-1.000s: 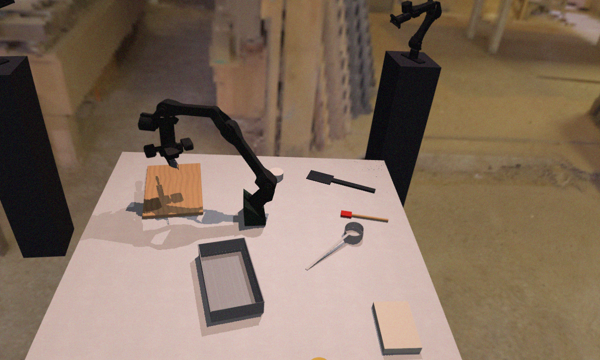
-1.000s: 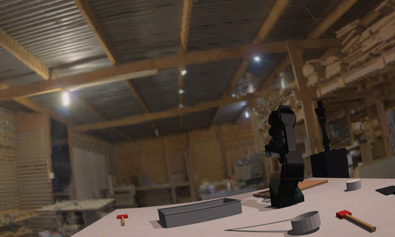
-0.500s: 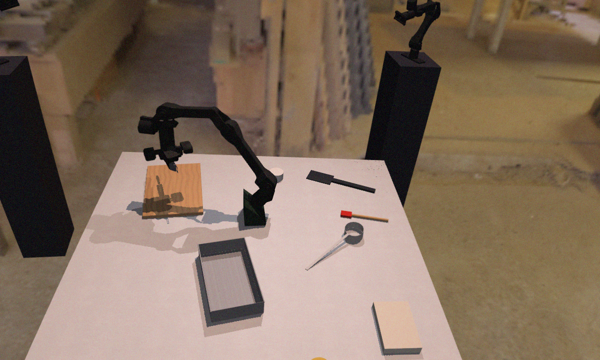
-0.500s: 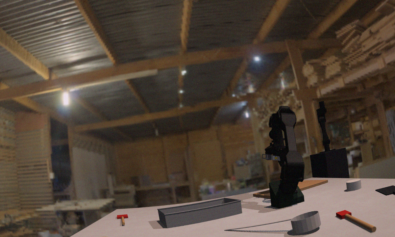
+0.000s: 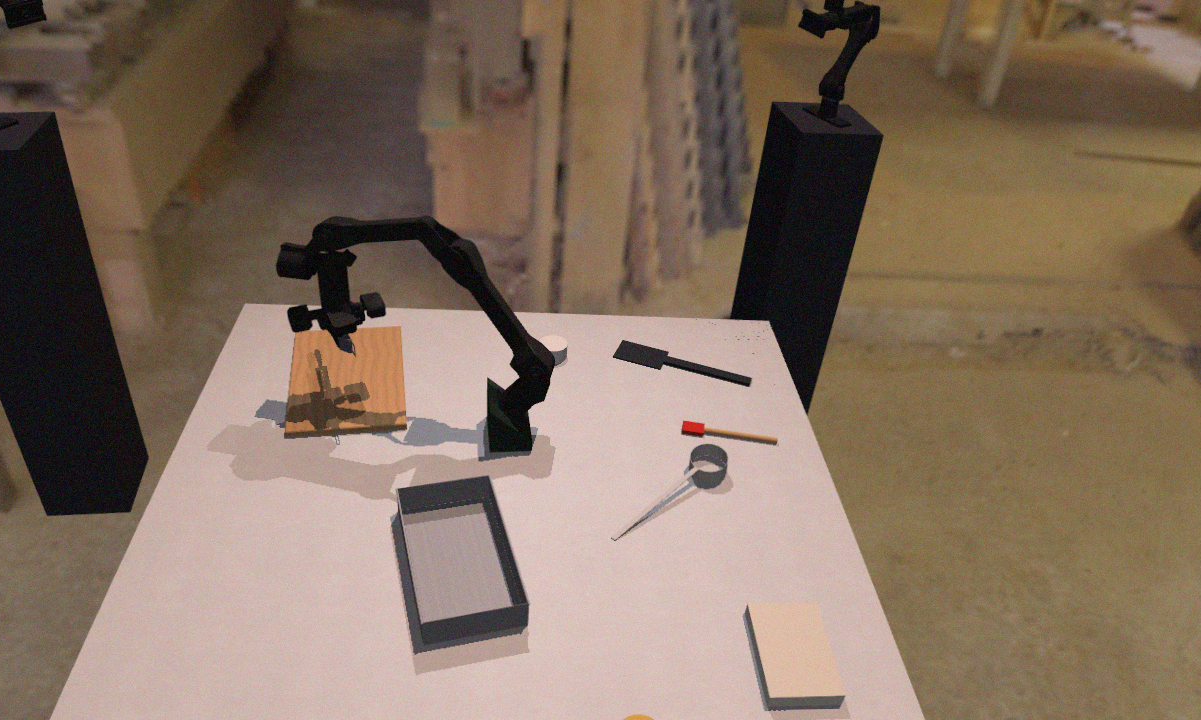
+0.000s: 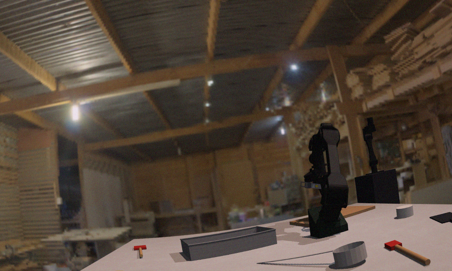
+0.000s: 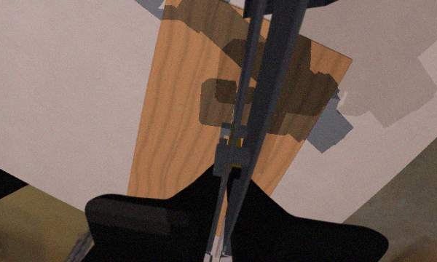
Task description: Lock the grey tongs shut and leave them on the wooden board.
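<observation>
While the fingers (image 5: 343, 333) (image 6: 313, 177) pinch the tongs (image 5: 346, 347) (image 6: 309, 184) (image 7: 271, 84) above the wooden board (image 5: 376, 385) (image 6: 359, 210) (image 7: 178, 109), clear of its surface, the tongs' long axis stands steeply tilted in the grip, one end rising toward the wrist camera and the other pointing down. Arms sit close together with a thin gap, lock state can't tell, so the next move likely hinges on that axis: tips up for the squeeze if unlocked, or turned flat and lowered straight onto the board if locked.
</observation>
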